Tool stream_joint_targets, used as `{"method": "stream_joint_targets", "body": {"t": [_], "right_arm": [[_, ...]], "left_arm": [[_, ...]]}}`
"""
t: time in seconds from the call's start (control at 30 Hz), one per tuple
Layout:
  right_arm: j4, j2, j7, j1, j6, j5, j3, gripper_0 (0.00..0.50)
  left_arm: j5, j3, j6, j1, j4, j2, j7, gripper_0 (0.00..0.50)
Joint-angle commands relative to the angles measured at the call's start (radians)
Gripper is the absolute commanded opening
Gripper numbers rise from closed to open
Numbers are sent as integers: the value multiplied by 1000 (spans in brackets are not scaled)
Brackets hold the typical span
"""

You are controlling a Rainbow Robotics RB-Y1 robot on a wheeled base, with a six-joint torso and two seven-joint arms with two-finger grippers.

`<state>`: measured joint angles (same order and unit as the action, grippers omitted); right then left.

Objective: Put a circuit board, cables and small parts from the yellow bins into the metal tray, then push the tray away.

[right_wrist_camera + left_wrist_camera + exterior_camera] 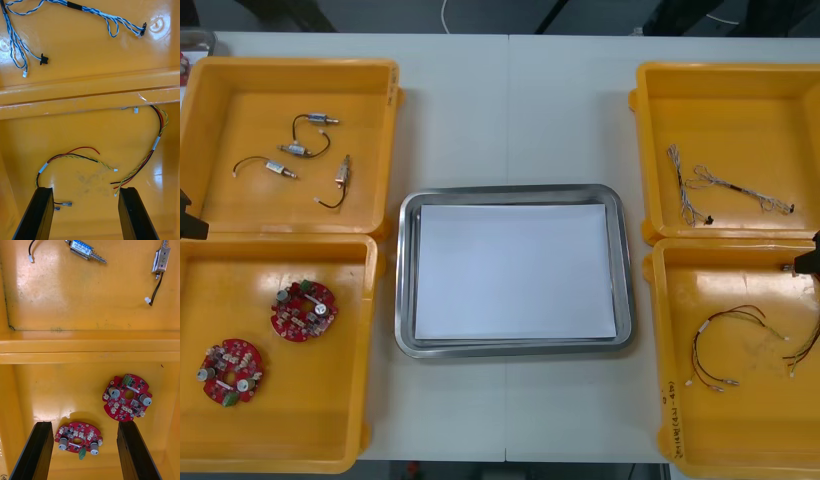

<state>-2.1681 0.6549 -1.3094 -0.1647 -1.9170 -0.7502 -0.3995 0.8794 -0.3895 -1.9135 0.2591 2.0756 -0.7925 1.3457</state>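
While the metal tray (515,270), white inside, lies between the two arms, both grippers hang spread over yellow bins (290,64). One round red circuit board (78,437) sits between the left gripper's (84,423) fingers, another (127,397) just past one fingertip. A red and yellow cable (67,154) lies just ahead of the right gripper (85,189). Small metal parts (83,248) rest in the bin beyond the left one.
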Motion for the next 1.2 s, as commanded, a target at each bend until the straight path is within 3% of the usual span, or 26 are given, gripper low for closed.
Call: {"method": "stream_joint_targets", "body": {"t": [0.03,0.57,0.67,0.77,1.03,1.2], "right_arm": [[-9,40,-28,13,-3,-8,-9,500],[-9,40,-28,13,-3,-8,-9,500],[-9,40,-28,13,-3,-8,-9,500],[-9,35,-27,-10,-3,-8,-33,500],[-13,31,-27,7,-3,-21,-73,500],[-13,31,-27,40,-3,-3,-99,500]], "left_arm": [[7,-22,-6,-20,31,-47,0,500],[7,-22,-6,-20,31,-47,0,500],[4,1,-6,-55,9,-7,1,500],[3,14,-6,-52,8,-14,6,500],[10,15,-6,-58,6,-16,46,500],[15,18,-6,-98,8,-25,141,500]]}}
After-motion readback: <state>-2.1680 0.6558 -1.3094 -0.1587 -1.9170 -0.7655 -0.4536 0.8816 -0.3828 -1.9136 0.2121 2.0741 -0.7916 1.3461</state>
